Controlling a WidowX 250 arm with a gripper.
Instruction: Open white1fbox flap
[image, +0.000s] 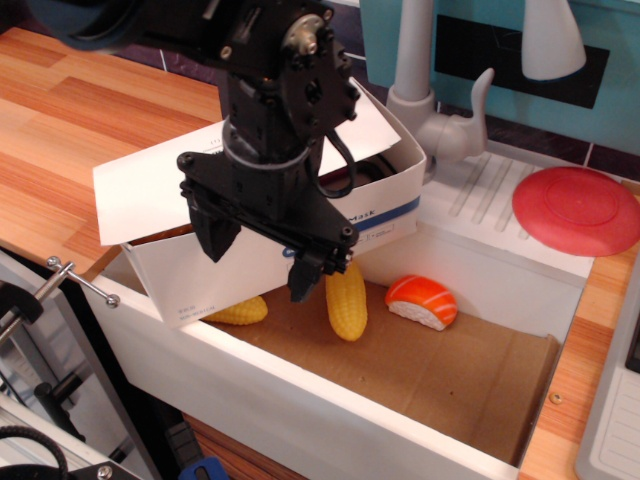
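The white1fbox (190, 285) rests tilted at the left end of the sink, its long side with the blue stripe and "Mask" print (372, 218) facing me. The flap (145, 195) is a plain white panel on the left, lifted a little off the box top, with a dark gap beneath it. A second white panel (385, 125) stands up at the box's far right end. My black gripper (260, 255) hangs over the box, its two fingers spread apart in front of the long side. The left fingertip (215, 240) sits just under the flap's edge. It holds nothing.
In the sink (300, 400), on a cardboard floor (450, 370), lie two yellow corn cobs (346, 298) (240, 311) and a piece of salmon sushi (422, 301). A red plate (578, 208) lies on the drainboard. A grey faucet (425, 95) stands behind the box. A metal clamp (82, 281) sticks out at the left.
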